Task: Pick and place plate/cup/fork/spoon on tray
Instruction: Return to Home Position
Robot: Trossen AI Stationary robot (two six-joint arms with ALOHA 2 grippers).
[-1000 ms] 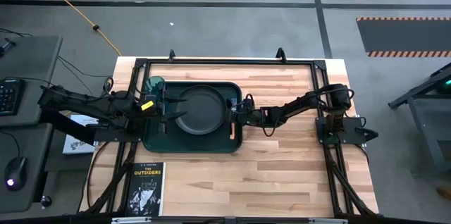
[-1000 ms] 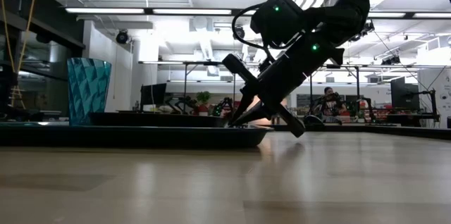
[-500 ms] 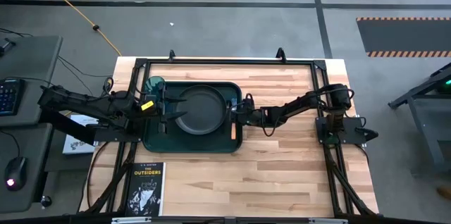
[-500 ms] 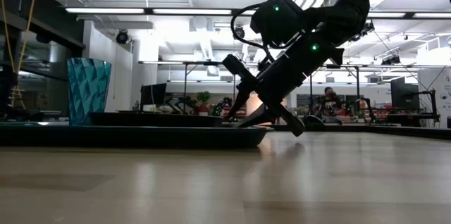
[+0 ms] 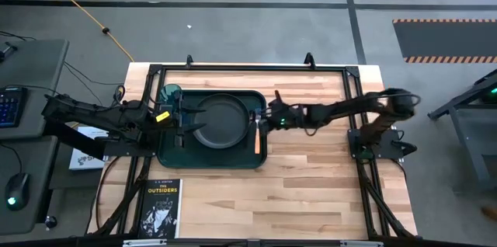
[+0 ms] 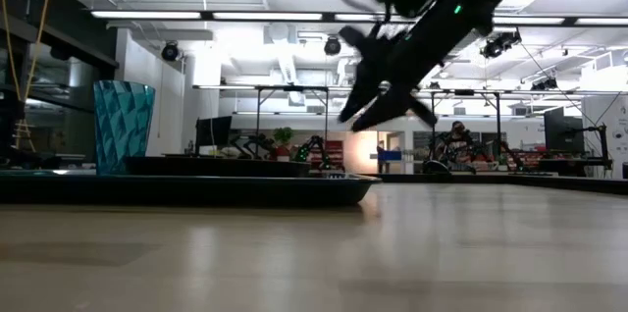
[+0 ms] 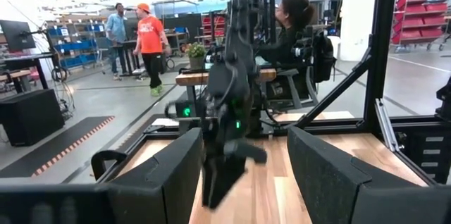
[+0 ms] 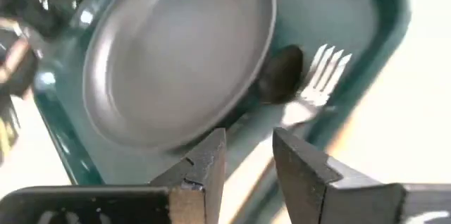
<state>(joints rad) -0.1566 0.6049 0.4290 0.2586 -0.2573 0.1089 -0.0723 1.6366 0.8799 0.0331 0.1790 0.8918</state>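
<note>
- The right tool hangs in the air above the table, just past the tray's right rim, with its fingers apart and nothing between them
- The tray lies flat on the table between the two tools, its right edge almost under the right tool
- The plate sits in the middle of the tray, ahead of the right tool and well below the left tool
- The fork lies along the tray's right side, the nearest of the things to the right tool, its tan handle running toward the table's front edge
- The spoon shows its dark bowl touching the plate's rim, right beside the fork's tines and below the right tool's fingers; its handle cannot be made out
- The cup stands upright in the tray's back left corner, well below the left tool and well apart from the right one
- The left tool is high over the tray's left part, its fingers spread wide and gripping nothing
- A black book lies on the table's front left part, well clear of both tools
</note>
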